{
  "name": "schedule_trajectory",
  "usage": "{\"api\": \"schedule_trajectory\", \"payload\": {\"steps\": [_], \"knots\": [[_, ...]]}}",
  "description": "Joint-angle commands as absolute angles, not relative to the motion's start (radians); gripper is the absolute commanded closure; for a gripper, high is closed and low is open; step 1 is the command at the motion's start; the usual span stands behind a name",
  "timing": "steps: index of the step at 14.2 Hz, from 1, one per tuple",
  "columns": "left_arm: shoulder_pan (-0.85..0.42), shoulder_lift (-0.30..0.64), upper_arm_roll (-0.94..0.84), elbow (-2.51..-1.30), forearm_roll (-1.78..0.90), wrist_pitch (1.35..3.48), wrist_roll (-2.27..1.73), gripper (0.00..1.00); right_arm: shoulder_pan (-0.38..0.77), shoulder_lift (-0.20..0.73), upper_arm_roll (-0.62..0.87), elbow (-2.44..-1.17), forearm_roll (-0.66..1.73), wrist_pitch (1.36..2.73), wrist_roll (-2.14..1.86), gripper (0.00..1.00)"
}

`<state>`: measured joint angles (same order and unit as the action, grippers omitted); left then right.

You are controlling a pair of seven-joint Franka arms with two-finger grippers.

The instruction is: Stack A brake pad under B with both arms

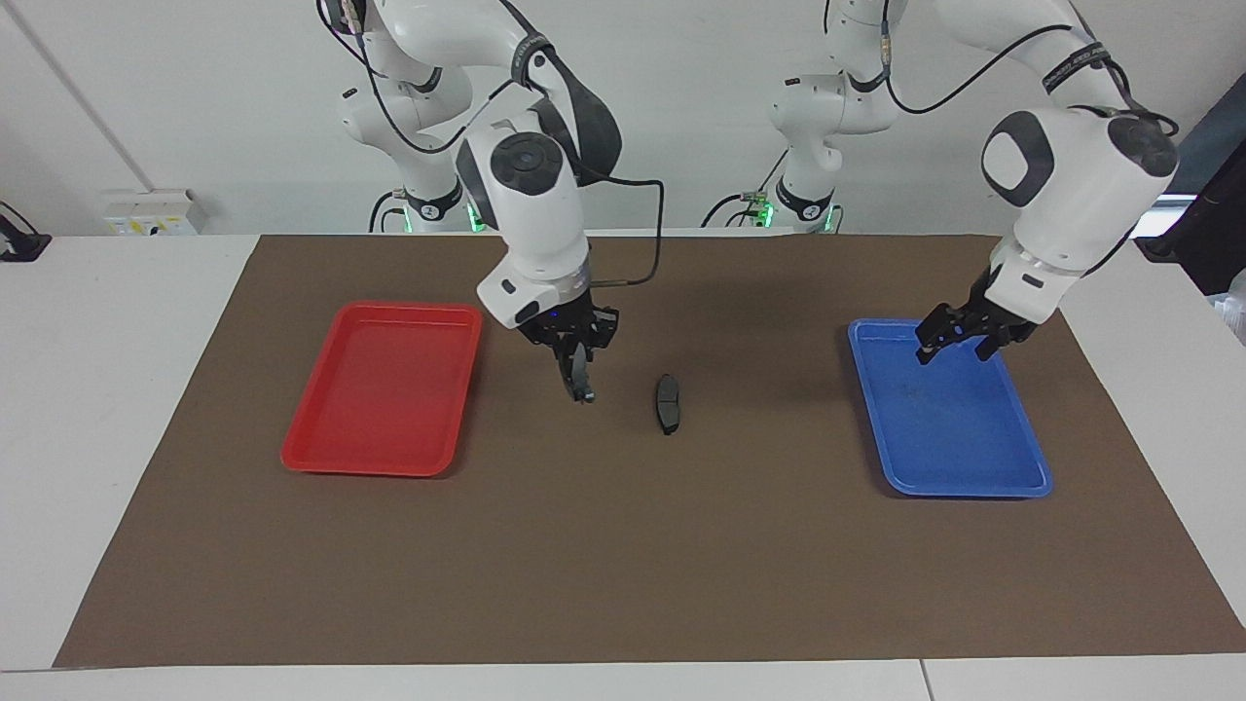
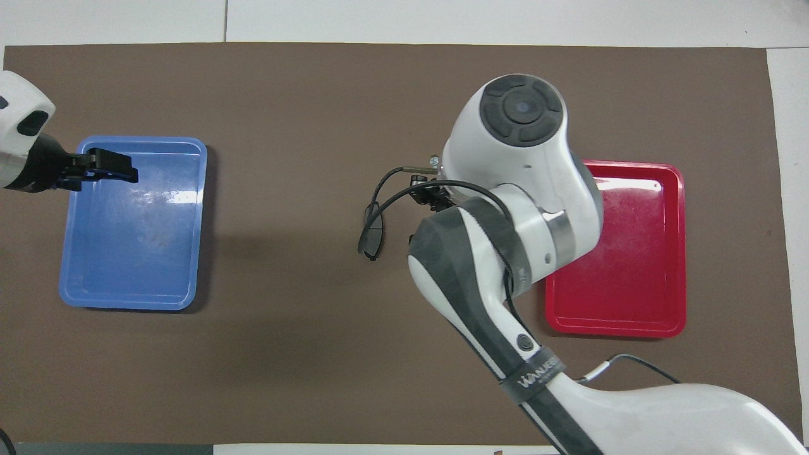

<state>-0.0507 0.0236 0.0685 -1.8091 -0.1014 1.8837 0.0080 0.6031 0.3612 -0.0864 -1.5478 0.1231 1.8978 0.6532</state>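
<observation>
Brown matting (image 1: 681,565) covers most of the white table and carries everything else. The right arm (image 1: 531,195) reaches down over the middle of it, while the left arm (image 1: 1071,175) moves, bent over its own end of the table.

A red tray (image 1: 389,389) lies toward the right arm's end and a blue tray (image 1: 954,428) toward the left arm's end, well apart from each other.

The left gripper (image 1: 959,350) hangs over the end of the blue tray farther from the robots, its fingers spread and holding nothing. The right gripper (image 1: 574,355) points down over the bare mat between the trays, just beside the red tray, with its fingers closed on B (image 1: 580,375). That pad hangs on edge below the fingers; whether its lower tip touches the mat cannot be told.

A brake pad (image 1: 667,404) lies flat on the mat between the trays, near B and apart from it, toward the left arm's end.
</observation>
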Motion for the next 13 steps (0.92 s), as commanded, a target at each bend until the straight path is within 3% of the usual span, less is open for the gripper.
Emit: {"api": "schedule_trajectory", "payload": {"steps": [1, 3, 6, 13], "knots": [[-0.028, -0.021, 0.055, -1.705, -0.066, 1.717, 0.015, 0.00, 0.682, 0.517, -0.094, -1.450, 0.126, 2.003, 0.770, 1.00], [-0.029, -0.018, 0.054, -1.608, -0.048, 1.582, 0.015, 0.00, 0.710, 0.569, -0.094, -1.451, 0.126, 2.087, 0.784, 1.00], [-0.029, -0.003, 0.054, -1.493, -0.043, 1.441, 0.014, 0.00, 0.718, 0.571, -0.094, -1.500, 0.126, 2.177, 0.778, 1.00], [-0.031, -0.045, 0.054, -1.575, -0.044, 1.485, 0.015, 0.00, 0.727, 0.558, -0.094, -1.574, 0.123, 2.168, 0.681, 1.00]]}}
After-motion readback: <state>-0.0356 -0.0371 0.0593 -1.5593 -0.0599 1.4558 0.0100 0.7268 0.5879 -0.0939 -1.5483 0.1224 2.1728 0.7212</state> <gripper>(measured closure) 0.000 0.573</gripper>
